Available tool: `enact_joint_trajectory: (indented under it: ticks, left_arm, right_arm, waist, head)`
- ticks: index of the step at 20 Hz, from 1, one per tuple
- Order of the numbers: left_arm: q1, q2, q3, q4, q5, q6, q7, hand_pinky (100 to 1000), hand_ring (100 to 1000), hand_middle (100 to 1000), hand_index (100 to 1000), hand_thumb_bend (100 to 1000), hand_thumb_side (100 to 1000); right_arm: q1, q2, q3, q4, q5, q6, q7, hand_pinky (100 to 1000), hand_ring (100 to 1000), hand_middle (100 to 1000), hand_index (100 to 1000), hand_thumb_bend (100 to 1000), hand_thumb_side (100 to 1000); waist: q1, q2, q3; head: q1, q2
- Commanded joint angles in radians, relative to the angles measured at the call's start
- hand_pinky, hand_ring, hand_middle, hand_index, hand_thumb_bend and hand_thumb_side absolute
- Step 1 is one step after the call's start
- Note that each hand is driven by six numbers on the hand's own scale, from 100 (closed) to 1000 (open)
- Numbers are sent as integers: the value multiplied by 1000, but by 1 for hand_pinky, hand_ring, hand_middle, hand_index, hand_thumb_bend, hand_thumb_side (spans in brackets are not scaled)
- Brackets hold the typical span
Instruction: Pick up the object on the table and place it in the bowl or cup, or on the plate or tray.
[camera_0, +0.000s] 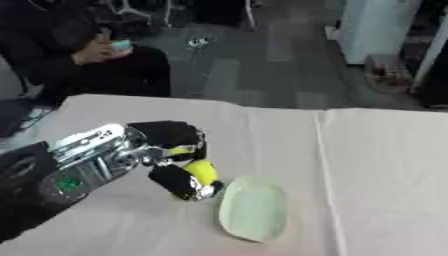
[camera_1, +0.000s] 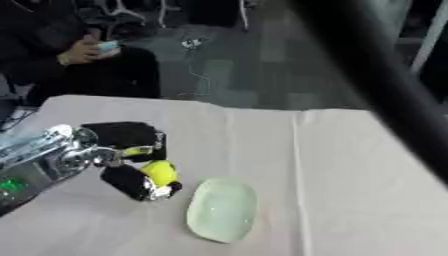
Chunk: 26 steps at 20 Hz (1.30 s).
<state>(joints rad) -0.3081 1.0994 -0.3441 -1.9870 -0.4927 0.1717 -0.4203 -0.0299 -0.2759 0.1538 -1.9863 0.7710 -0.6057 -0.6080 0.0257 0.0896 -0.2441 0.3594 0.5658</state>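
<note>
My left hand (camera_0: 175, 150) comes in from the left over the table, its fingers and thumb curled round a small yellow object (camera_0: 201, 170). The hand hovers just left of a pale green rounded square plate (camera_0: 254, 207) that lies on the white tablecloth. The yellow object sits between the upper fingers and the thumb, partly hidden by them. In the right eye view the same yellow object (camera_1: 160, 171) shows beside the plate (camera_1: 221, 210). My right hand shows in neither view; only a dark blurred arm (camera_1: 376, 70) crosses the right eye view's upper right.
A seam in the white tablecloth (camera_0: 322, 165) runs down the table to the right of the plate. The table's far edge (camera_0: 245, 104) lies beyond the hand. A white cabinet (camera_0: 372, 27) stands on the floor behind.
</note>
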Motion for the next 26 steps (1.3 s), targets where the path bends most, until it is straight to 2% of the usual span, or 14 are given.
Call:
enact_joint_trajectory:
  ticks: [1, 6, 7, 8, 11, 12, 17, 18, 19, 20, 21, 22, 24, 26]
  left_arm:
    - [-12, 0, -4, -11, -27, -26, 56, 100, 100, 100, 202, 136, 798]
    - [-31, -36, -23, 38, -79, -81, 144, 100, 100, 100, 211, 134, 809]
    - [-36, -44, -28, 53, -93, -94, 160, 100, 100, 100, 211, 142, 801]
    - [-39, -51, -33, 68, -105, -107, 174, 100, 100, 100, 217, 135, 813]
    - [-54, -71, -52, 107, -133, -140, 197, 100, 100, 100, 229, 138, 818]
    - [-57, -75, -57, 117, -140, -151, 201, 100, 100, 100, 229, 140, 816]
    - [-66, -96, -72, 161, -167, -207, 227, 100, 100, 100, 260, 142, 829]
    - [-66, -99, -74, 168, -170, -215, 235, 100, 100, 100, 344, 129, 864]
    - [-65, -101, -77, 174, -173, -221, 238, 100, 100, 181, 397, 134, 891]
    - [-64, -102, -80, 181, -175, -224, 237, 100, 220, 318, 489, 172, 961]
    - [-62, -102, -85, 191, -177, -221, 225, 187, 329, 401, 537, 184, 993]
    - [-61, -103, -88, 197, -180, -216, 209, 327, 473, 510, 600, 298, 966]
    - [-60, -104, -96, 206, -183, -206, 157, 476, 598, 627, 667, 423, 949]
    - [-57, -105, -100, 210, -173, -197, 100, 555, 667, 694, 699, 499, 939]
  right_arm:
    - [-21, -32, -18, -14, -41, -301, -299, 298, 305, 258, 395, 439, 639]
    - [-54, -63, -41, -14, -110, -301, -299, 301, 306, 265, 408, 464, 663]
    - [-61, -69, -46, -14, -124, -301, -299, 301, 306, 264, 408, 444, 669]
    - [-66, -73, -50, -14, -135, -301, -299, 302, 306, 267, 413, 473, 672]
    - [-79, -85, -65, -14, -168, -301, -299, 302, 307, 268, 415, 500, 658]
    - [-81, -88, -69, -14, -176, -301, -299, 303, 306, 268, 416, 478, 676]
    - [-89, -102, -84, -14, -201, -301, -299, 305, 306, 269, 418, 479, 681]
    - [-90, -103, -86, -14, -204, -301, -299, 304, 307, 269, 418, 476, 682]
    - [-91, -104, -87, -14, -206, -301, -299, 304, 307, 269, 418, 475, 682]
    - [-91, -104, -88, -14, -207, -301, -299, 304, 307, 269, 418, 475, 683]
    - [-91, -104, -89, -14, -208, -301, -299, 304, 307, 269, 418, 475, 682]
    - [-91, -104, -89, -14, -208, -301, -299, 304, 307, 269, 418, 471, 682]
    - [-90, -103, -89, -14, -208, -301, -299, 304, 306, 269, 417, 468, 682]
    - [-89, -102, -88, -14, -205, -301, -299, 304, 306, 268, 417, 466, 681]
  waist:
    - [5, -9, -11]
    - [20, -1, -43]
    - [24, 1, -50]
    - [26, 2, -56]
    - [31, 5, -70]
    - [32, 5, -73]
    - [38, 6, -82]
    - [38, 6, -82]
    - [39, 6, -82]
    - [39, 7, -82]
    - [39, 7, -82]
    - [39, 7, -82]
    - [38, 7, -82]
    - [37, 7, -80]
  head:
    - [21, -20]
    - [45, -19]
    - [52, -18]
    - [55, -18]
    - [60, -22]
    - [61, -23]
    - [61, -34]
    - [61, -35]
    - [62, -34]
    - [63, -33]
    - [63, -32]
    - [64, -31]
    - [62, -30]
    - [60, -30]
